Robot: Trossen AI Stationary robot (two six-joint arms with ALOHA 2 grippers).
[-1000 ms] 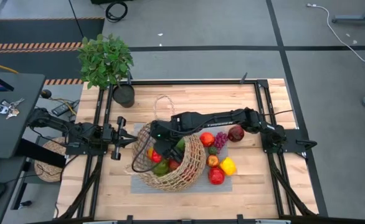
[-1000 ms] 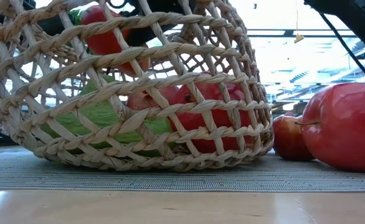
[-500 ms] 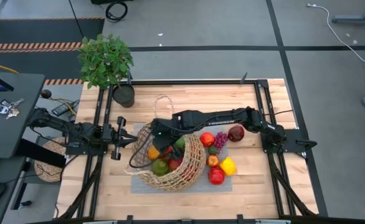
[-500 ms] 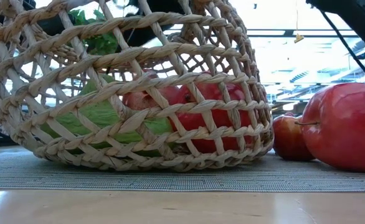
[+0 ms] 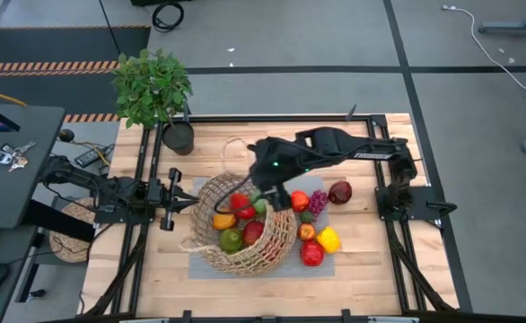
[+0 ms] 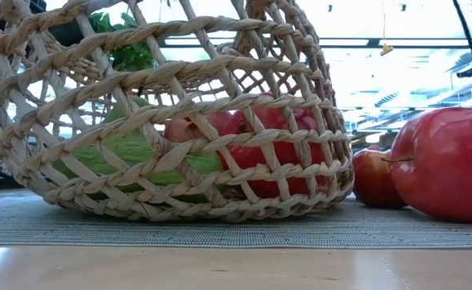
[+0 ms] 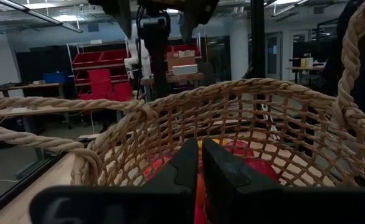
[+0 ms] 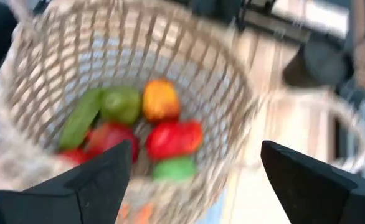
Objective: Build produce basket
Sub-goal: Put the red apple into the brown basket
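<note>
The basket [image 5: 242, 229] sits at the centre of the high view on a grey mat [image 5: 321, 266] on the worktop [image 5: 371, 278], tilted so its mouth faces up and toward the left of the frame. Inside it lie several pieces of produce: a red pepper [image 5: 241, 205] at the top, an orange piece [image 5: 222, 221] to its left, a green piece [image 5: 232, 240] below, a dark red fruit [image 5: 253, 232] toward the lower right, and a light green piece [image 5: 259, 207] against the upper right wall. Right of the basket, on the mat, are more pieces: a red-orange tomato [image 5: 299, 200] touching the basket's right side, purple grapes [image 5: 318, 202] just right of it, a dark red apple [image 5: 340, 192] further right, a small orange fruit [image 5: 307, 231], a yellow pepper [image 5: 328, 240] and a red fruit [image 5: 312, 254] at the bottom. The right tool [image 5: 275, 192] hangs just above the basket's upper right rim; in the right wrist view its fingers [image 8: 101, 177] stand wide apart with nothing between them, looking down on the produce in the basket [image 8: 139, 93]. The left tool [image 5: 191, 205] is at the basket's left rim; in the left wrist view its fingers [image 7: 189, 168] are nearly pressed together, and whether they grip the weave cannot be told. In the low view the basket [image 6: 163, 113] fills the left and centre, with two red fruits beside it at the right.
</note>
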